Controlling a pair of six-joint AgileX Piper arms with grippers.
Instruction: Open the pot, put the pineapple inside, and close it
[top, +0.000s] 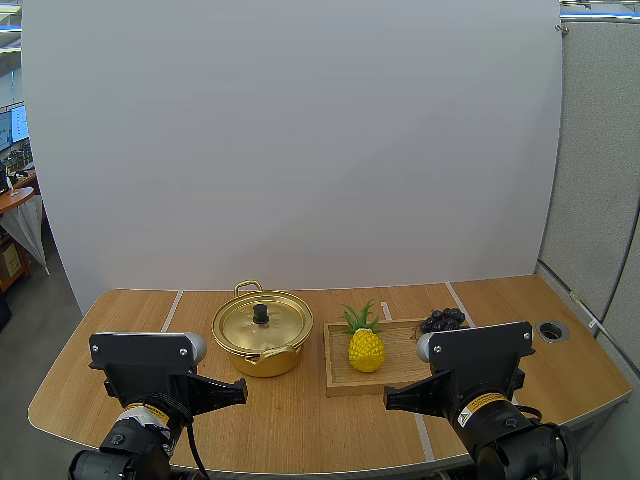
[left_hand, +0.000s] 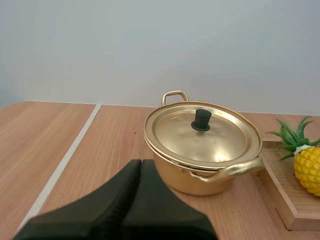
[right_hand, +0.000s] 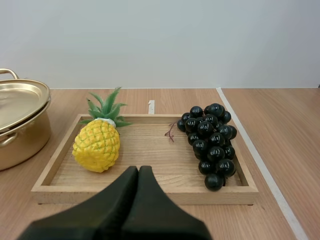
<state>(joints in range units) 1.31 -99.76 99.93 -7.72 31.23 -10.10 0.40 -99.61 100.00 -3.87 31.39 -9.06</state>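
left end effector (left_hand: 141, 164), right end effector (right_hand: 138, 170) hanging closed, empty. i'm seeing lid (left_hand: 220, 137) on pot (left_hand: 182, 181), pineapple (right_hand: 97, 146) sitting on tray (right_hand: 150, 195). all steps remaining.

Gold pot (top: 264, 362), black-knobbed lid (top: 278, 326) on, just beside wooden tray (top: 402, 366); yellow pineapple (top: 366, 350) upright at tray's pot-side end.

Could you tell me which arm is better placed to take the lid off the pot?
Probably the left. The left gripper faces the pot, its lid on, knob just ahead. The right gripper faces the tray with the pineapple and grapes, the pot off to its side. Both are shut.
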